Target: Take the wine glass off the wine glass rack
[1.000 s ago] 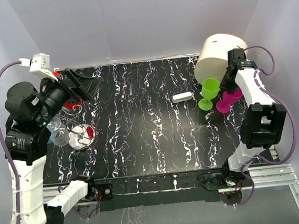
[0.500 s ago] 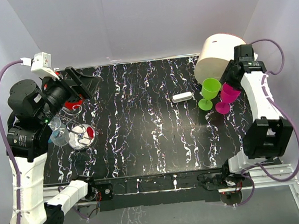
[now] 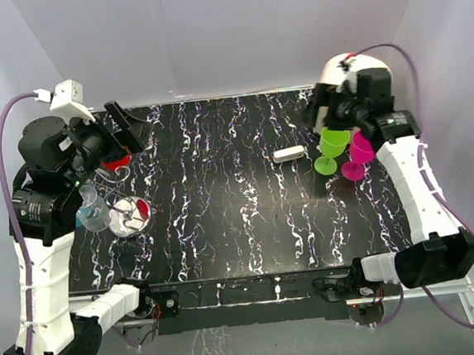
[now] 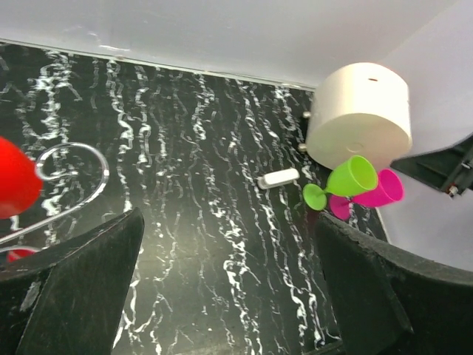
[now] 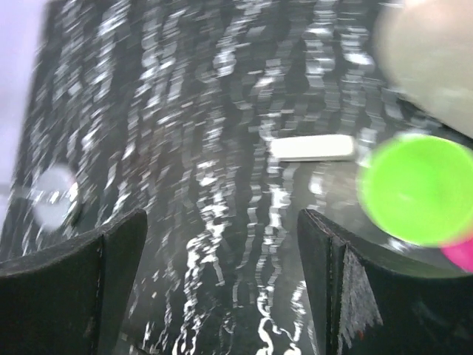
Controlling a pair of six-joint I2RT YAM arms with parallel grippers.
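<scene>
1. Left jaws wide open and empty, just beside red wine glass (image 4: 15,185), which looks hung on wire rack (image 4: 74,159) at left rear of bench (image 4: 207,185). Could knock glass off its loop if closed off-centre.
2. Could snag glass foot on the wire and tip rack if pulled sideways.
3. Could bump clear glass (image 3: 93,211) beside rack base.
4. Right jaws open, empty, above green glass (image 4: 353,176) and pink glass (image 4: 384,188) by cream cylinder (image 4: 358,111). Could topple both if swung low.
</scene>
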